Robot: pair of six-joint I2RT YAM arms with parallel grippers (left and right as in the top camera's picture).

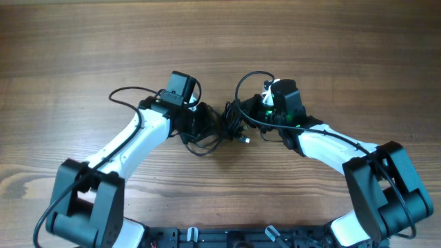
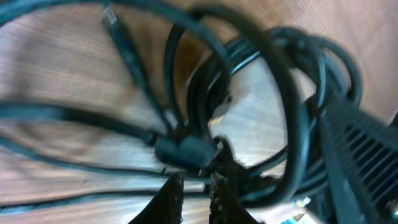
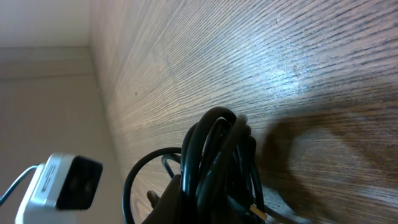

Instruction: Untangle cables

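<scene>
The cables hang as a dark bunch of thin black cords above the wooden table, between my two grippers. My left gripper is just left of the bunch. In the left wrist view its fingertips stand a narrow gap apart with cables showing between them. The left gripper sits right behind a plug body where several loops cross. My right gripper is on the bunch's right side. In the right wrist view the right gripper is shut on a bundle of cables, which rises out of its fingers above the table.
Thicker black arm wires loop beside each wrist. A white box with a dark face shows at the lower left of the right wrist view. Bare wooden table stretches behind and to both sides.
</scene>
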